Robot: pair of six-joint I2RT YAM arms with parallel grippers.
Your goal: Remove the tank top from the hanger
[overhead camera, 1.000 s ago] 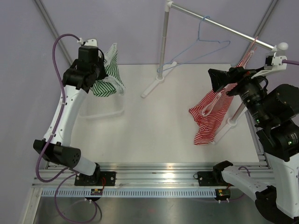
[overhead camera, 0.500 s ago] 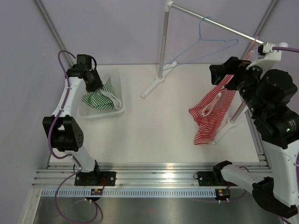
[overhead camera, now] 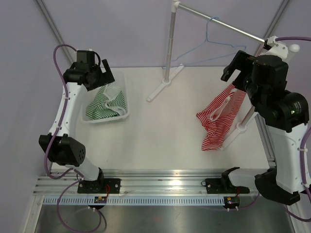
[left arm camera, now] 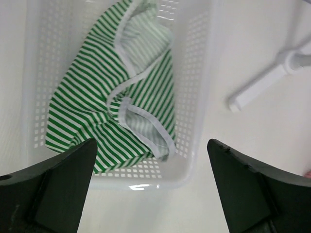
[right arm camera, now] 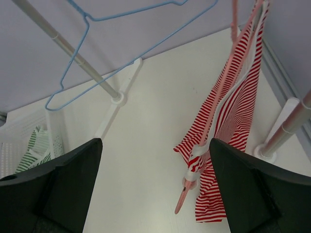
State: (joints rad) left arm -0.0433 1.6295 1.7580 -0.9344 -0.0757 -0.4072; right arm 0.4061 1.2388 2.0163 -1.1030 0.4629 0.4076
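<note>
Left claw (left arm camera: 151, 145) has let go since the earlier frames: a second ago it carried the green top (left arm camera: 121, 102) above the basket (left arm camera: 194, 82), half a second ago it was down at the basket, and it now hovers over it. Its fingers stand apart with nothing between them. The right claw (right arm camera: 155, 141) has also shifted. It was close against the red top (overhead camera: 218, 119) and now sits lower and back, near the end of the rail (overhead camera: 218, 21). Its fingers are likewise apart and empty.

Progress:
- Green top: off its hanger, lying crumpled inside the basket at the left of the surface (overhead camera: 165, 131). Judged complete.
- Blue hanger (right arm camera: 146, 46): bare, hanging on the rail.
- Red top: on the pink hanger (right arm camera: 180, 201), which hangs at the right end of the rail. The garment droops below the hanger toward the surface and looks unchanged across all three top views. Not yet removed.

Assessment: about half the work appears done, if both garments count. The remaining step is judged to fall to the right arm, which is near the red top but not touching it. The wrist view shows the hanger tilted steeply, its lower tip poking out below the white trim.
</note>
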